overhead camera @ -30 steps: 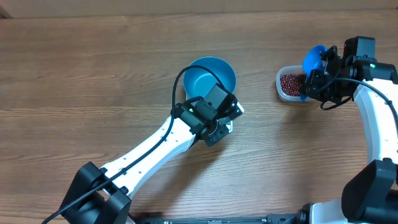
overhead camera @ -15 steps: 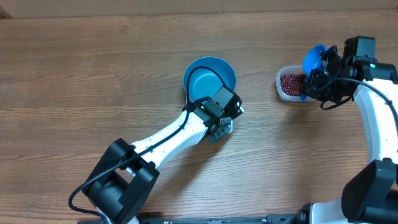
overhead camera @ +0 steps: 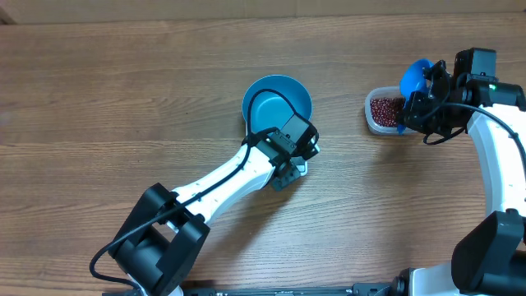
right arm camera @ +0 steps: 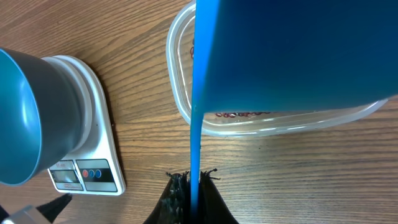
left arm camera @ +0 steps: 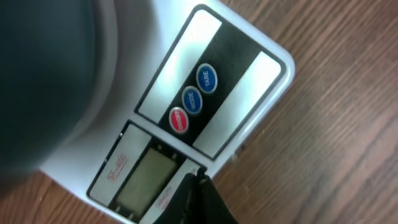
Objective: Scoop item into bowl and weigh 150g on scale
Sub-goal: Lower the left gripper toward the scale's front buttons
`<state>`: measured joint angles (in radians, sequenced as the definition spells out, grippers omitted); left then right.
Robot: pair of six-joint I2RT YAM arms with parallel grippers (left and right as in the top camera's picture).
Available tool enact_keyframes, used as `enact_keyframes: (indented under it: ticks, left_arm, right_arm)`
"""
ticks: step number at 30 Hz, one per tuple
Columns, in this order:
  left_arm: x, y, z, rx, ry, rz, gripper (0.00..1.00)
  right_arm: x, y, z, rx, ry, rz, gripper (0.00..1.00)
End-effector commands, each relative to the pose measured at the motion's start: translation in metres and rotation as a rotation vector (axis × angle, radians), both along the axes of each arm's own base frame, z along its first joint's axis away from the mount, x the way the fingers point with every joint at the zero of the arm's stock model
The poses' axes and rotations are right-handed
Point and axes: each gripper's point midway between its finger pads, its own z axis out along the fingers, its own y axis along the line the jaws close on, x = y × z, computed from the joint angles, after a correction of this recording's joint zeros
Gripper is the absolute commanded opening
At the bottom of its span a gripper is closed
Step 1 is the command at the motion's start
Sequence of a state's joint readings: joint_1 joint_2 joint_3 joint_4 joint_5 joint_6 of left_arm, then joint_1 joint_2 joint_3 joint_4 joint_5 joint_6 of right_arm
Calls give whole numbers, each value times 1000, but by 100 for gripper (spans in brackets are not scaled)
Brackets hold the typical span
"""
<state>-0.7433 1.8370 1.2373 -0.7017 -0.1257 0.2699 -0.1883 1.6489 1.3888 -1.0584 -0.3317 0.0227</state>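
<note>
Left wrist: clenched and empty, the left gripper is hovering at the display edge of the white flat scale, which is carrying the round blue bowl. Farther off, the right gripper is grasping a blue plastic scoop above red-brown beans in a clear plastic tub.

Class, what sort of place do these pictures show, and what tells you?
Probably a robotics lab bench: white robot arms at a wooden table, a kitchen scale under a blue bowl, a clear tub of beans.
</note>
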Motion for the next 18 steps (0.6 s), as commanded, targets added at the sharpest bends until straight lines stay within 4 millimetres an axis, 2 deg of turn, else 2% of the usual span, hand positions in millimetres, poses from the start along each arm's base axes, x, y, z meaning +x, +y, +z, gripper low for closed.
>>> enact_keyframes:
  ticks: [1, 7, 11, 18]
  left_arm:
    - [17, -9, 22, -16, -44, -10, 4]
    - [14, -25, 24, -97, -17, -34, 4]
    - [22, -33, 24, -141, -56, -27, 4]
    - [18, -27, 8, -146, -42, 17, 4]
  right_arm:
    - [2, 0, 2, -11, -10, 0, 4]
    - [2, -1, 2, -11, -9, 1, 4]
    - [0, 0, 1, -9, -1, 1, 4]
    - [5, -1, 3, -13, -21, 1, 4]
